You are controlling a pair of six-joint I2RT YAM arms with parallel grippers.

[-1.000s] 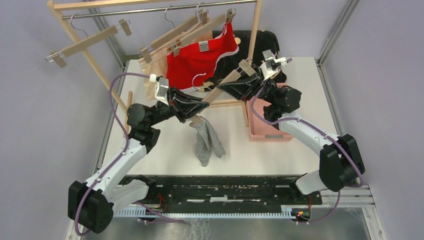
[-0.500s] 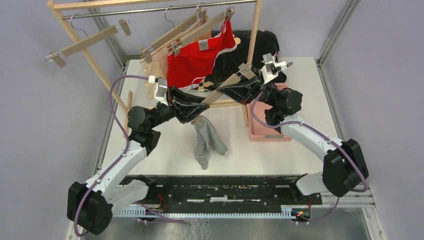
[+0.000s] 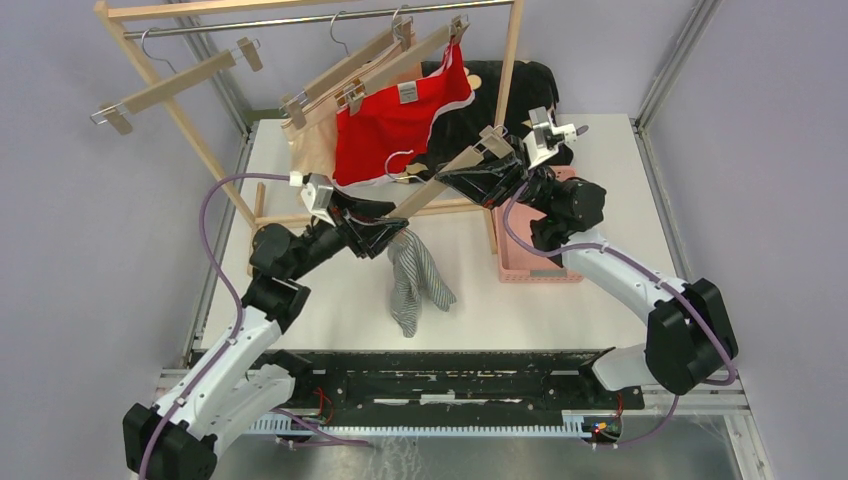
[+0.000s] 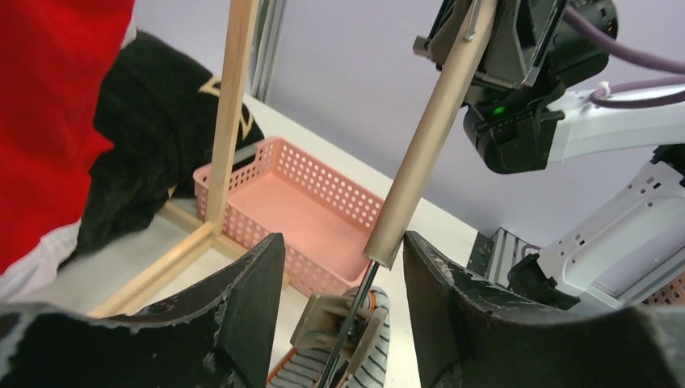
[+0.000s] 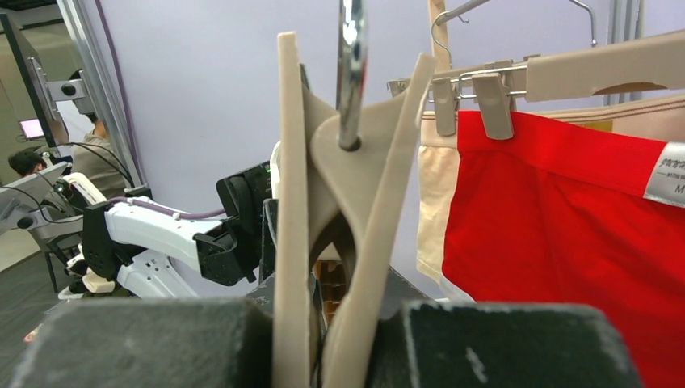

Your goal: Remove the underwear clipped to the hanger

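Top view: both arms raised over the white table [image 3: 330, 290], in front of a wooden rack [image 3: 512, 50] with a metal rail [image 3: 330, 18].

Right gripper [image 3: 468, 178] closed on the middle of a loose wooden hanger [image 3: 435, 188]. Held clear of the rail and tilted, high end toward the right arm, low end toward the left arm. From the right wrist, appears as two dark fingers [image 5: 137, 339] pressed against the hanger's flat faces, just below its metal hook [image 5: 350, 73].

Left gripper [image 3: 392, 236] at the hanger's low end, jaws moderately wide. One jaw to each side of the end clip [image 4: 327, 319], with a visible gap on both sides (left wrist view).

Grey-and-white striped underwear [image 3: 412, 282] pinched in that end clip, hanging straight down below the left gripper. Lower hem on or just above the table; cannot tell which.

Red underwear [image 3: 395, 125] with white trim clipped to a second hanger up on the rail, label facing out. Pale beige underwear [image 3: 305, 150] clipped just behind it, largely hidden by the red cloth.

One bare hanger [image 3: 175, 85] farther left on the rail.

Black cushion [image 3: 520, 85] with tan marks behind the rack's right post.

Pink perforated basket [image 3: 520, 262] on the table beside that post, partly covered by the right arm in the top view.
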